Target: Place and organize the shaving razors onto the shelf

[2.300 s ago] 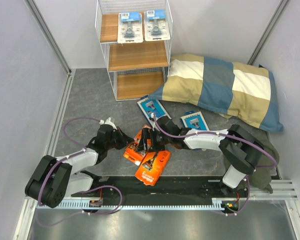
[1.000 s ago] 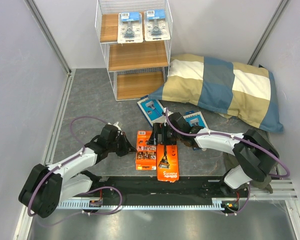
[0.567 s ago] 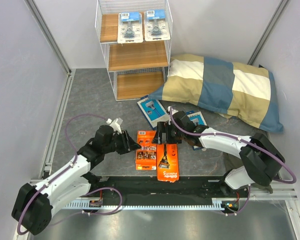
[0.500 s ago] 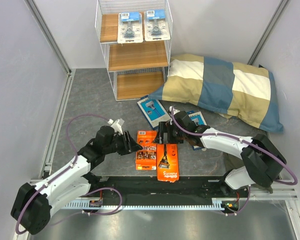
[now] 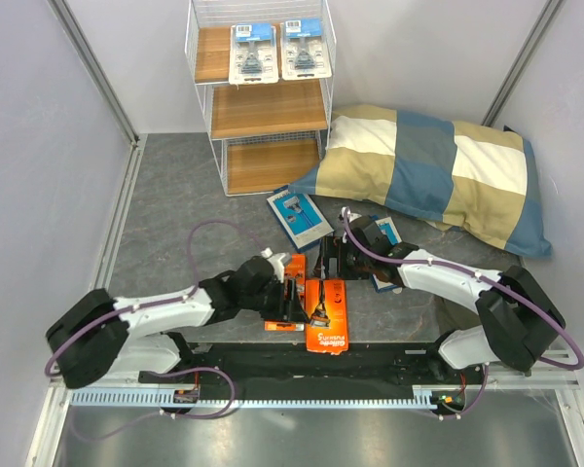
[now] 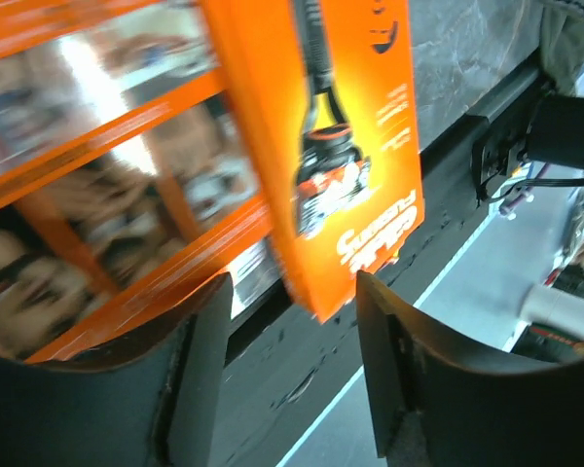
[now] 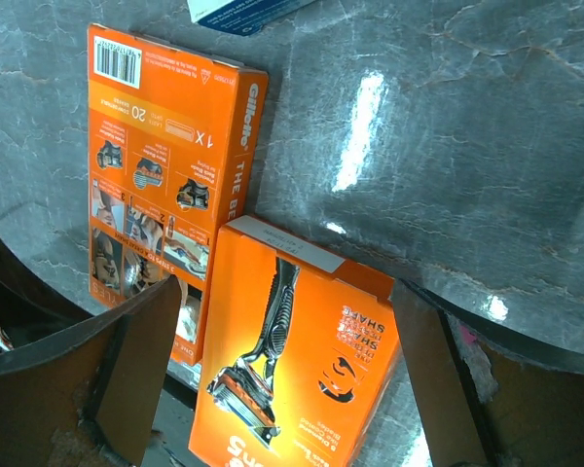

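Note:
Two orange razor packs lie side by side near the front edge: one face down (image 5: 295, 266) (image 7: 165, 175), one face up (image 5: 328, 316) (image 7: 302, 370) (image 6: 350, 146). My left gripper (image 5: 294, 297) (image 6: 292, 375) is open low over the face-down pack, with the face-up pack's corner between its fingers. My right gripper (image 5: 329, 263) (image 7: 282, 379) is open just above the face-up pack, holding nothing. One blue box (image 5: 299, 216) lies flat behind them; another (image 5: 387, 233) is partly under the right arm. Two clear blister packs (image 5: 253, 53) (image 5: 305, 47) lie on the top tier of the shelf (image 5: 268, 109).
A blue-and-beige checked pillow (image 5: 438, 175) lies at the right, next to the shelf's foot. A black rail (image 5: 370, 365) runs along the near edge just in front of the orange packs. Grey walls close in left and right.
My left arm swung right, its gripper now closing over the face-down orange pack. My right gripper drew back slightly. Both orange packs were turned straight.

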Robot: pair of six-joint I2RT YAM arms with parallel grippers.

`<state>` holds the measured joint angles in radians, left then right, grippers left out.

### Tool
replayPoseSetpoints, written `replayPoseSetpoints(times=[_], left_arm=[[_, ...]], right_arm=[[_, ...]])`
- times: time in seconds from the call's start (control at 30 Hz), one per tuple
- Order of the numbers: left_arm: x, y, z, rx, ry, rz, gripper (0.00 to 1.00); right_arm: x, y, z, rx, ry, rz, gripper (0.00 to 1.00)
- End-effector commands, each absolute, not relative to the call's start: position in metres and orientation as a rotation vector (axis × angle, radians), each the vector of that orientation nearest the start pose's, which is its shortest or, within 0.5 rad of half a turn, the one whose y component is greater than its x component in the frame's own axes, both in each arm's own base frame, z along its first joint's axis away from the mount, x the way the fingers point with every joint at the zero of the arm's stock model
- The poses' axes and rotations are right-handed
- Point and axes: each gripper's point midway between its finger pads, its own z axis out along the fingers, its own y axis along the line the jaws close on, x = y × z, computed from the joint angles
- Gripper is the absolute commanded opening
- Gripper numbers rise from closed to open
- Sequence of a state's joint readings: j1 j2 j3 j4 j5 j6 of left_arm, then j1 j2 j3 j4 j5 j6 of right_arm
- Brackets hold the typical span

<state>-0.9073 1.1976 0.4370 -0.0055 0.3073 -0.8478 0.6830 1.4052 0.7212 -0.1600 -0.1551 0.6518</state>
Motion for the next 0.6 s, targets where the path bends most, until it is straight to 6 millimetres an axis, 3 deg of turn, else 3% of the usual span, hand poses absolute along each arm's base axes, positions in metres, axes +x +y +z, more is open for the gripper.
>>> replayPoseSetpoints(times=[0.0, 0.37, 0.47, 0.57], left_arm=[[0.121, -0.323, 0.064, 0.272, 2.572, -1.166, 0.56], [0.117, -0.328, 0.022, 0.171, 2.737, -1.008, 0.48], [0.117, -0.328, 0.011, 0.167, 2.772, -0.964, 0.37], [0.116, -0.332, 0.006, 0.171, 2.781, -0.952, 0.12]], right_arm=[[0.236, 0.249, 0.07, -0.122, 2.526, 0.74, 0.98], [0.238, 0.239, 0.072, -0.112, 2.524, 0.722, 0.98], [0.238, 0.238, 0.072, -0.112, 2.523, 0.722, 0.98], [0.238, 0.237, 0.072, -0.114, 2.522, 0.721, 0.98]])
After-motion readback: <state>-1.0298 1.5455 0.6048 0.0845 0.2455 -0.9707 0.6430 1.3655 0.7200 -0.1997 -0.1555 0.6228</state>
